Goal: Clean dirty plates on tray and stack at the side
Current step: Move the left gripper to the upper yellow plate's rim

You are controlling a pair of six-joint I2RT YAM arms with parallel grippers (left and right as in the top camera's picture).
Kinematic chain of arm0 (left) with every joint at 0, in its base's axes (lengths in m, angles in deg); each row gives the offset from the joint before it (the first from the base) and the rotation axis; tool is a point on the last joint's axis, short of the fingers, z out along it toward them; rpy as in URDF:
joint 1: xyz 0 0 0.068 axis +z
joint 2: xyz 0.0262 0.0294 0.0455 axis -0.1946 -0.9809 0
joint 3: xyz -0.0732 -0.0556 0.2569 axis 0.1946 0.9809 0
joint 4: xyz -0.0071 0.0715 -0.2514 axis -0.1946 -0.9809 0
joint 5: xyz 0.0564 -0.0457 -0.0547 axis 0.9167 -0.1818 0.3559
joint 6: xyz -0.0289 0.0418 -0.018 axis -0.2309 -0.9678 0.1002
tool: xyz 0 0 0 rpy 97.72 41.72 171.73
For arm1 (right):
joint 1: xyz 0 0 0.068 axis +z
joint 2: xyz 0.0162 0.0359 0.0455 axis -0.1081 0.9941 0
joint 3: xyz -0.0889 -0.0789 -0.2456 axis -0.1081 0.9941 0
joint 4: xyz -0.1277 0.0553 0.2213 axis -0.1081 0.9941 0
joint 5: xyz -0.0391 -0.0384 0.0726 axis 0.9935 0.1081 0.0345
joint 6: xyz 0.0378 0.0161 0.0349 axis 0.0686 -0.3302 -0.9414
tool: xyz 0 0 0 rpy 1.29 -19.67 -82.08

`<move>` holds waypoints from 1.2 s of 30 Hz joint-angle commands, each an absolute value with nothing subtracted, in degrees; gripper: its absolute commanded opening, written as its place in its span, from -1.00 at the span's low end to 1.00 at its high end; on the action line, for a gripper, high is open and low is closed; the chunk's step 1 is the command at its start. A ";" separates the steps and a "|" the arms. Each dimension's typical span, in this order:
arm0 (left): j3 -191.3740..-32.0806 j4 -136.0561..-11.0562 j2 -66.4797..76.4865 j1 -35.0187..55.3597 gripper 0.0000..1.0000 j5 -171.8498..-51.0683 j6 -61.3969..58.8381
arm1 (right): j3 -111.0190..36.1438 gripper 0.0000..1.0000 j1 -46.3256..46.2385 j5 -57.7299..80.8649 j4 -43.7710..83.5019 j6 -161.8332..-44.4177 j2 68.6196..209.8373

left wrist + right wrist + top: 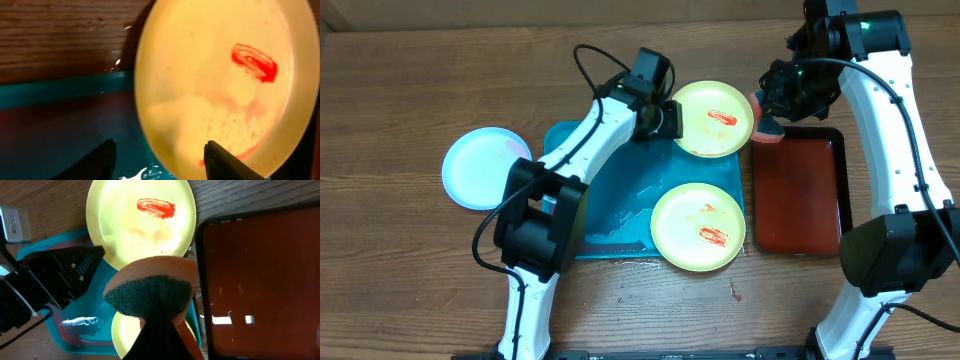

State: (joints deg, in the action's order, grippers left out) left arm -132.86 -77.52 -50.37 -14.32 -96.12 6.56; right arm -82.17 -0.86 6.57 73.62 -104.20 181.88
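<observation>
The turquoise tray [615,205] lies mid-table. One sauce-smeared plate [713,118] sits over its far right corner, and another smeared plate [698,228] lies at its near right. A third pale plate [480,168] rests on the table left of the tray. My left gripper [667,118] is at the far plate's left rim. It is open, with one finger [227,162] over the plate [225,85] and the other over the tray [65,120]. My right gripper [770,112] hovers by the far plate's right edge, shut on an orange sponge [150,292] with a dark scouring face.
A dark red, black-rimmed tray [800,190] lies right of the turquoise one. White light glints on the turquoise tray floor. The left arm [590,150] crosses above the tray's left half.
</observation>
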 commanded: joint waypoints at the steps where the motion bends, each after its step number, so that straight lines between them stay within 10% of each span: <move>1: -136.01 -77.17 -50.35 -14.84 0.15 -97.27 7.67 | -83.15 -0.92 -1.04 6.90 73.62 -103.96 180.44; 36: -135.77 -79.40 -55.25 -16.13 -0.43 -92.20 2.73 | -83.15 -0.92 -1.04 6.90 74.06 -103.96 180.44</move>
